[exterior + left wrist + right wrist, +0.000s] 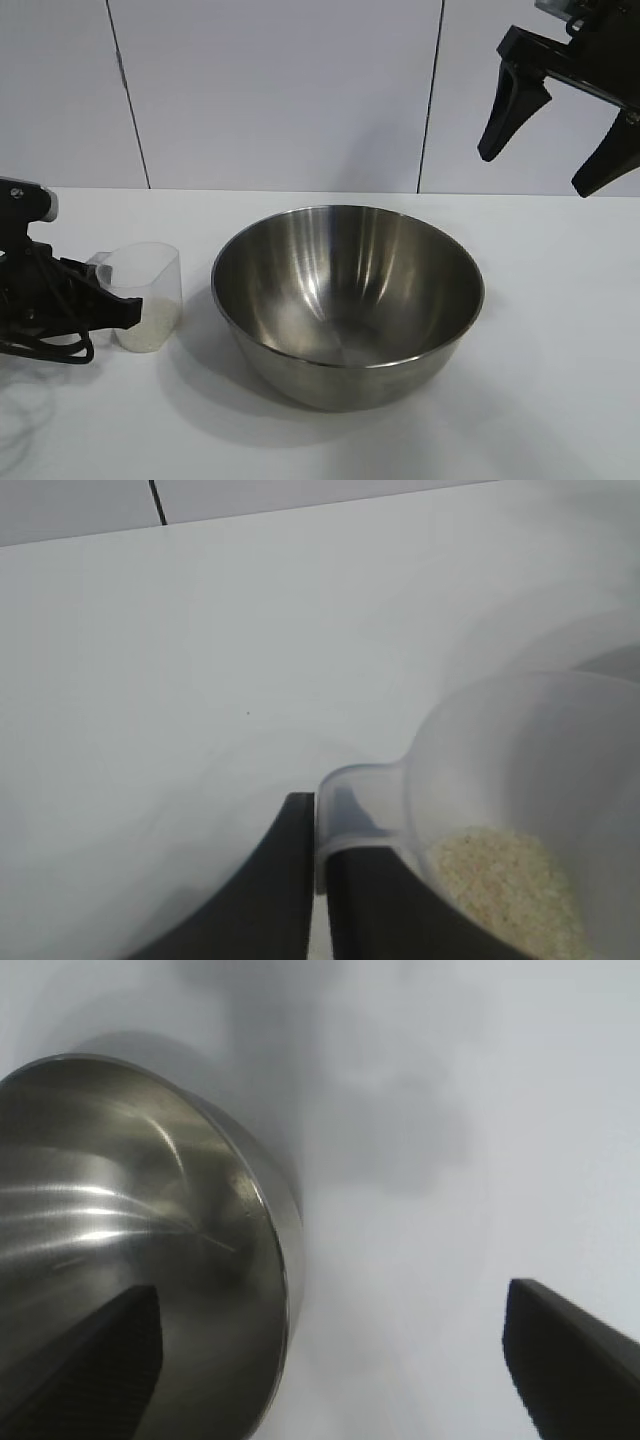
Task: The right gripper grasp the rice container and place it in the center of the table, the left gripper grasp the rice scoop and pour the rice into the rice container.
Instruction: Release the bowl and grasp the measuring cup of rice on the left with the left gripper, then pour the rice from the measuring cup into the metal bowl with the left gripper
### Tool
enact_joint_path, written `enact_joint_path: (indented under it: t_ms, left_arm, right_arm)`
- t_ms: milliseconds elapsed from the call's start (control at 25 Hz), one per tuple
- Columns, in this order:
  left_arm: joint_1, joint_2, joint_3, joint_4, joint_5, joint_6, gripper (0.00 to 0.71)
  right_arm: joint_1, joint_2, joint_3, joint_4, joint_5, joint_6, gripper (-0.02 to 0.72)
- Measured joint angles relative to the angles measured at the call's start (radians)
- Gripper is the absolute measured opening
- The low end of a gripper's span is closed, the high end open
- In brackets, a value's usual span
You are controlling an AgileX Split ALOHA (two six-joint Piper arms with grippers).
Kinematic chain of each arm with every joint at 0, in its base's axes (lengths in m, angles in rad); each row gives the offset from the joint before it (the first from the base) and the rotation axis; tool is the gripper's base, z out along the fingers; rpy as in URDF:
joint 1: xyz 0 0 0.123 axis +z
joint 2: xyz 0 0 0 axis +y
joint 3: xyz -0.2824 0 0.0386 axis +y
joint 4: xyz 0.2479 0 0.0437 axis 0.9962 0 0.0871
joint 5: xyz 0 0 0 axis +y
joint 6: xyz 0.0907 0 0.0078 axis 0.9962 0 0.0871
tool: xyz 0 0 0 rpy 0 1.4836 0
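Exterior view: left tool (118, 308) clamps clear plastic scoop (148, 290); right tool (555, 140) apart.

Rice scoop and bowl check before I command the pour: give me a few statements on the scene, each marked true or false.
1. The left gripper has its jaws shut on the rice scoop handle. True.
2. The rice already lies in the rice container. False: it sits in the scoop; the bowl is empty.
3. The right gripper hangs above the table with jaws open, holding nothing. True.
4. The scoop is tipped over the bowl. False: it stands upright on the table beside it.
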Motion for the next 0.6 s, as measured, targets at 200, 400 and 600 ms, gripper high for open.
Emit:
enact_joint_path:
  t_ms: [200,400,600]
  left_arm:
    - [0.000,0.000,0.000,0.014,0.000,0.003,0.010]
    - [0.000,-0.026,0.000,0.015,0.003,0.009,0.009]
    - [0.024,-0.122,0.000,0.062,0.003,0.034,0.009]
  right_arm:
    - [0.000,0.000,0.000,0.000,0.000,0.000,0.638]
    - [0.000,0.000,0.000,0.000,-0.004,0.000,0.638]
    - [0.000,0.000,0.000,0.000,-0.006,0.000,0.638]
